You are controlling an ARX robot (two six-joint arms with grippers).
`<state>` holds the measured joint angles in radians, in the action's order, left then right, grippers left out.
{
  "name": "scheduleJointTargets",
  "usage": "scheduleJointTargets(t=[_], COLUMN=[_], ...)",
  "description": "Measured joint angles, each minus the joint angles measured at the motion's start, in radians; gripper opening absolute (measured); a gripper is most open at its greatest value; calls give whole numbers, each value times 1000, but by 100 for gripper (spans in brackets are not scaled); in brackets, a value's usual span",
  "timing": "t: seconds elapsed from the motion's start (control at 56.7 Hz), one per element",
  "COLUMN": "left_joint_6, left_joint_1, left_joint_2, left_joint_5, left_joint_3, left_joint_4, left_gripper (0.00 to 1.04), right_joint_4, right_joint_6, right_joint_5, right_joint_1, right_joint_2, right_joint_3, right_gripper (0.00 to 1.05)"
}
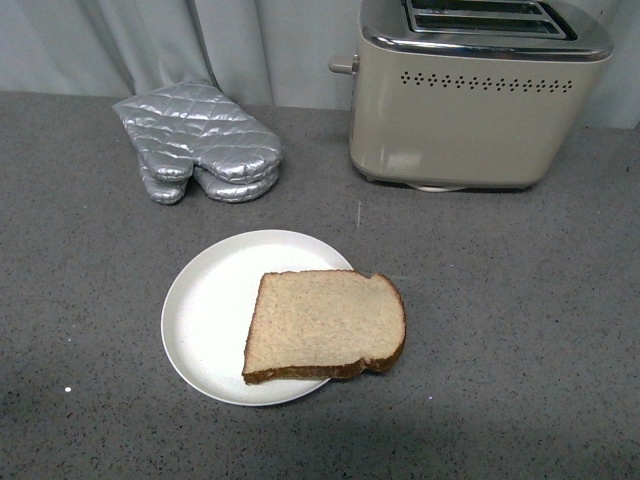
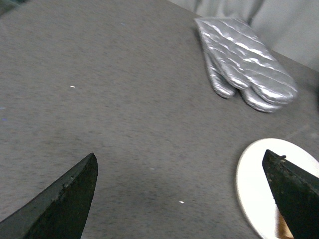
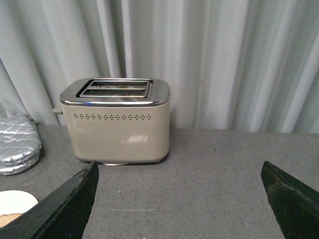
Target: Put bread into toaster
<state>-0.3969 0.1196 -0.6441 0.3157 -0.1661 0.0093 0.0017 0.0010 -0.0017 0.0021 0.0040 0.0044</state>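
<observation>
At the lower centre of the front view I see the bread [image 1: 325, 325] lying flat on the white plate [image 1: 205, 310], its right side past the rim. The toaster [image 1: 470, 110] stands upper right on the table [image 1: 520, 320], the silver oven mitt [image 1: 200, 140] upper left. My left claw [image 2: 179, 154] and right claw [image 3: 179, 164] both gape wide apart

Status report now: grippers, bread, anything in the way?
Left gripper open, right gripper open, both empty. Bread flat on plate, untouched. Oven mitt left of toaster, not blocking.
</observation>
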Motion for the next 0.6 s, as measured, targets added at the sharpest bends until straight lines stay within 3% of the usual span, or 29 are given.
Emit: scheduleJointTargets(t=[0.141, 0.282, 0.599], left_joint_6=[2, 26, 67], left_joint_1=[3, 24, 80], left_joint_2=[-314, -611, -1093], left_joint_5=[-119, -233, -317], left_joint_3=[-68, -156, -408], left_joint_4=[198, 299, 241], left_gripper=[98, 98, 98], right_joint_4=[0, 0, 0], right_joint_6=[0, 0, 0], right_joint_5=[1, 1, 1], right_joint_1=[0, 0, 0], right_joint_2=[0, 0, 0], right_joint_3=[0, 0, 0], right_gripper=[95, 95, 95])
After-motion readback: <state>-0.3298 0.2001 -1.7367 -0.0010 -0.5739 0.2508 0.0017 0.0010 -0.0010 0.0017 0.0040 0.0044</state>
